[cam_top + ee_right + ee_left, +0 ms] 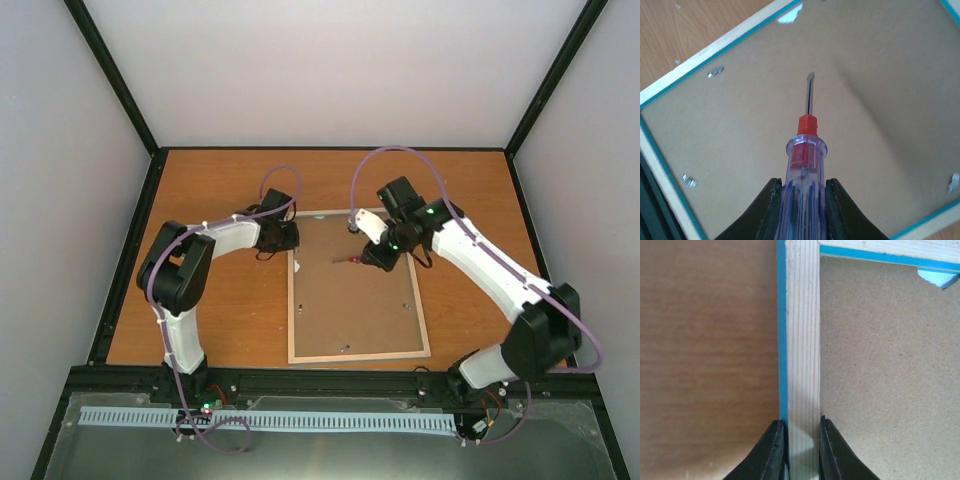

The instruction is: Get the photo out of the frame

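The frame [291,310] lies face down on the table, pale wood rim and light-blue edge up, with the brown backing board [350,310] filling it. The photo is hidden under the board. My left gripper [288,238] is at the frame's far left corner. In the left wrist view its fingers [775,450] press both sides of the wooden rail [802,340], so the left gripper [802,432] is shut on it. My right gripper [802,187] is shut on a clear-handled screwdriver [807,150] with a red collar. Its flat blade [810,92] hovers over the board's far part [350,260].
Small metal tabs [715,72] [689,181] [953,181] sit along the inner rim on the board. A light-blue corner piece [939,277] shows at the frame's far corner. Orange-brown table [220,310] surrounds the frame, and black uprights and pale walls close it in.
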`<state>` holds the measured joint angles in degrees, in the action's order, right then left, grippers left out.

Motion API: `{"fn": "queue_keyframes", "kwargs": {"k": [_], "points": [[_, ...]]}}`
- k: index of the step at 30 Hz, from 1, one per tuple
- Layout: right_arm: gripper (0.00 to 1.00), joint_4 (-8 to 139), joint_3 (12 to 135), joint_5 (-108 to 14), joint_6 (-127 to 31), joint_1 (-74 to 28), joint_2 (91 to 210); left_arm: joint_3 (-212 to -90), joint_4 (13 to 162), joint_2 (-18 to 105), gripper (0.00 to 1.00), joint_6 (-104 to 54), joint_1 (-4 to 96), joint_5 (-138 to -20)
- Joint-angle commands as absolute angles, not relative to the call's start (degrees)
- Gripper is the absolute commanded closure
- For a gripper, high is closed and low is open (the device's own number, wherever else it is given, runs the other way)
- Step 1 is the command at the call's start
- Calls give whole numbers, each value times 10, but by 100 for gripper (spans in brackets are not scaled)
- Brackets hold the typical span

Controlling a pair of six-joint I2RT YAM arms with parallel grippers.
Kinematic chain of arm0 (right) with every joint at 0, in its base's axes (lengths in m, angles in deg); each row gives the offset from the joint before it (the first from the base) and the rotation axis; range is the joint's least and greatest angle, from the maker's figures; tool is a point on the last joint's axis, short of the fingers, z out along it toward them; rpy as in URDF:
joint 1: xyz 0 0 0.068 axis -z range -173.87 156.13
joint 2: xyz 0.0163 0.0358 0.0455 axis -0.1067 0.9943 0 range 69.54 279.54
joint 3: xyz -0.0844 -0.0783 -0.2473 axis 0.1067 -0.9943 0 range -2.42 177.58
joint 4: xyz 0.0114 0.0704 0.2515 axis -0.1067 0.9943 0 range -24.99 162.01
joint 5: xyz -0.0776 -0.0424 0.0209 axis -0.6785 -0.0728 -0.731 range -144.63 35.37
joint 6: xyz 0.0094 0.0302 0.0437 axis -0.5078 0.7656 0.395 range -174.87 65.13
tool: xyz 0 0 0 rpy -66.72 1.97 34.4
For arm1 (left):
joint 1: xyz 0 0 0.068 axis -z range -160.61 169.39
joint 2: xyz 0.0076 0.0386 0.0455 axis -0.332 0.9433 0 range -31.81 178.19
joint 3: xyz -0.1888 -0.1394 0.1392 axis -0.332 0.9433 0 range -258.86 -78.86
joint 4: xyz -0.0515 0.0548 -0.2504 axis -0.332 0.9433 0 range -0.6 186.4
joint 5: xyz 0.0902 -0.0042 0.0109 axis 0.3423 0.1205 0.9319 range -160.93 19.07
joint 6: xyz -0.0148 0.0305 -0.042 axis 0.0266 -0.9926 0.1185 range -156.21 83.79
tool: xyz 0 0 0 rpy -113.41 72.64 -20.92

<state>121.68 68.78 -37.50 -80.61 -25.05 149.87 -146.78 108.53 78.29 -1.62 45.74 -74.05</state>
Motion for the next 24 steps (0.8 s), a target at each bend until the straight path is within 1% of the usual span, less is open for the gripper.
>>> {"fn": "queue_keyframes", "kwargs": {"k": [1,6,11,24], "points": [[97,1174,740,-336,-808,-256,1575,-1427,1036,742,99,12,457,-782],[97,1160,806,-306,-788,-264,1669,-1408,1012,737,99,31,457,-806],[97,1136,846,-309,-765,-272,1723,-1402,1007,728,99,38,457,-810],[97,1133,877,-254,-741,-272,1779,-1385,1002,713,99,47,457,-806]]}}
